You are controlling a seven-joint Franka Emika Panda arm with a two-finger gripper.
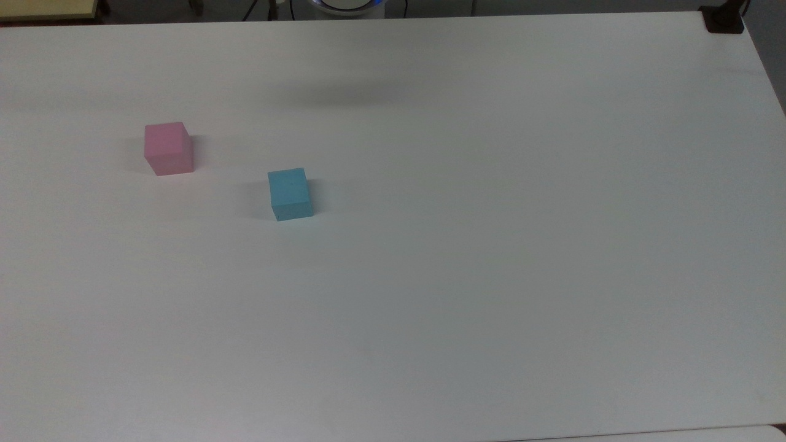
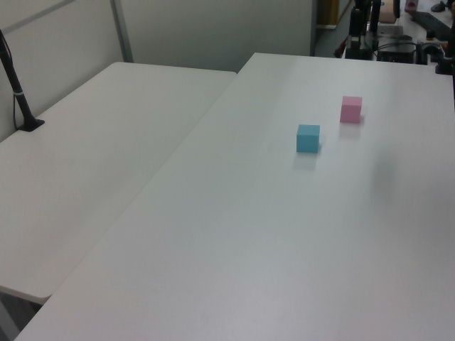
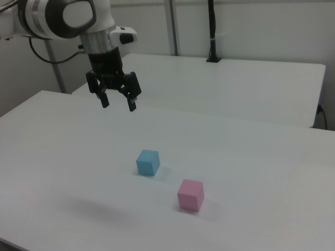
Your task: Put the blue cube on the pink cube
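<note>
White rounded arm [image 3: 63,18] with silver ring, black tool [image 3: 119,103], two dark fingers

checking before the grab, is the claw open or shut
Open: in the right view the claw hangs above the table, fingers spread with a clear gap, holding nothing.

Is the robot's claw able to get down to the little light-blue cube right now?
Probably yes. The gripper hangs open above the white table, up and toward the right view's left of the small light-blue matte cube. Nothing lies between them, and the small pale-pink matte cube sits apart from it.
</note>
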